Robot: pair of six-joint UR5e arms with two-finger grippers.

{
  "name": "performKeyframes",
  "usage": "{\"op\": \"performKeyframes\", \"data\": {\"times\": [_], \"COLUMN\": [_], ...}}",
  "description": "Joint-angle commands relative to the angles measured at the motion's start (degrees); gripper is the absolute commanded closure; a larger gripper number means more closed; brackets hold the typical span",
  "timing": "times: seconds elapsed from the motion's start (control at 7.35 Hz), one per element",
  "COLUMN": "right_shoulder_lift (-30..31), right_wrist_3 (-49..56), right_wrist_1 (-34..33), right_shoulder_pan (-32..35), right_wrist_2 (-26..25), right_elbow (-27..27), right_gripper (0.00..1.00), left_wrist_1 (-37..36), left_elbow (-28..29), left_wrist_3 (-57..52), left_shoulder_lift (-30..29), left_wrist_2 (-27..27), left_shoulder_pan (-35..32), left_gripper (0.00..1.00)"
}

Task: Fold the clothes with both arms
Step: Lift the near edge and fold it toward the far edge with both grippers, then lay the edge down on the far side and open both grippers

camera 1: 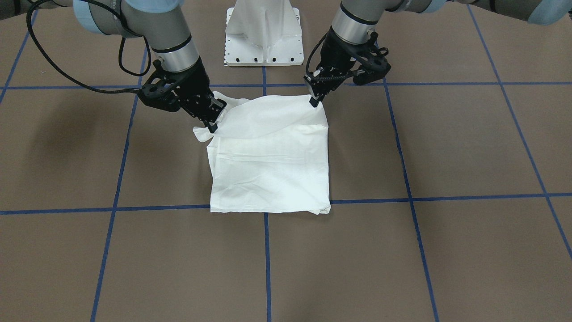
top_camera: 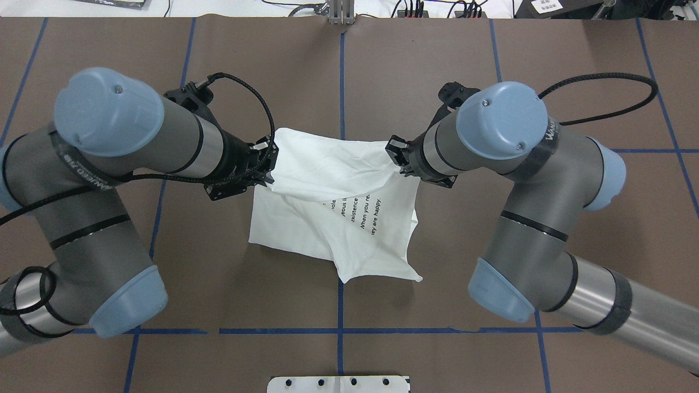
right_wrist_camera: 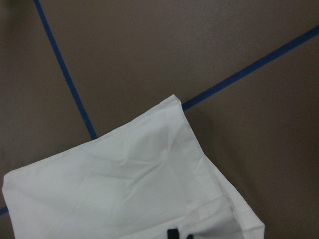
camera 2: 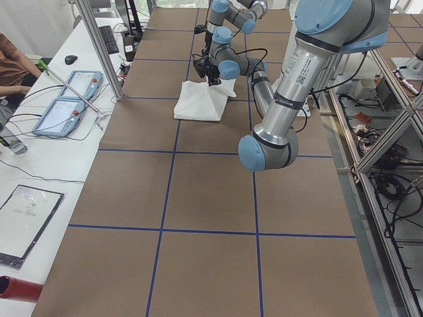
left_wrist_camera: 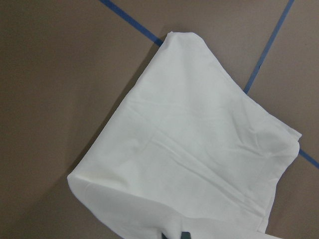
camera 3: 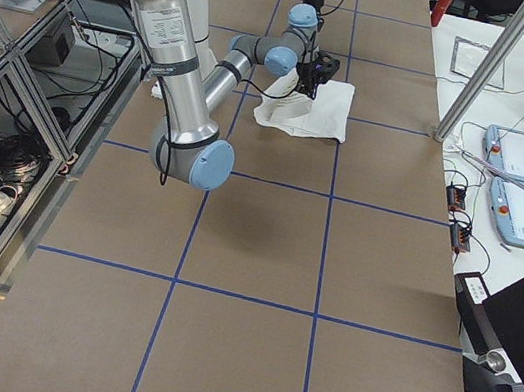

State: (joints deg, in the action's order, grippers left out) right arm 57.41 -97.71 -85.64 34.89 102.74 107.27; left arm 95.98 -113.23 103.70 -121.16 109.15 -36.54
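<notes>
At the middle of the matte brown table, gridded with blue tape lines, lay the T-shirt. It was soft white cotton folded into a rough square, smooth apart from faint creases. The edge nearest the robot hung lifted and slack, and in the overhead view small black text ran across the side facing the robot. The left gripper was pinched together on one raised corner, and the right gripper was clamped on the other. Behind them stood a glossy white metal pedestal base.
</notes>
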Motion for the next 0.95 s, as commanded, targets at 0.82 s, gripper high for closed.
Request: {"op": "performKeyframes", "data": {"times": [0.82], "right_shoulder_lift": [-9.68], "right_wrist_3": [0.59], "right_wrist_1": [0.38], "right_shoulder_pan": [4.84], "right_wrist_2": [4.84], "right_elbow": [-17.96], "right_gripper": [1.00], "left_wrist_1": [16.78], "left_elbow": [24.28], "left_wrist_3": [-0.35], "left_shoulder_lift": [-7.69], "left_wrist_2": [0.36], "left_shoulder_pan": [-7.84], "left_gripper": [1.00]}}
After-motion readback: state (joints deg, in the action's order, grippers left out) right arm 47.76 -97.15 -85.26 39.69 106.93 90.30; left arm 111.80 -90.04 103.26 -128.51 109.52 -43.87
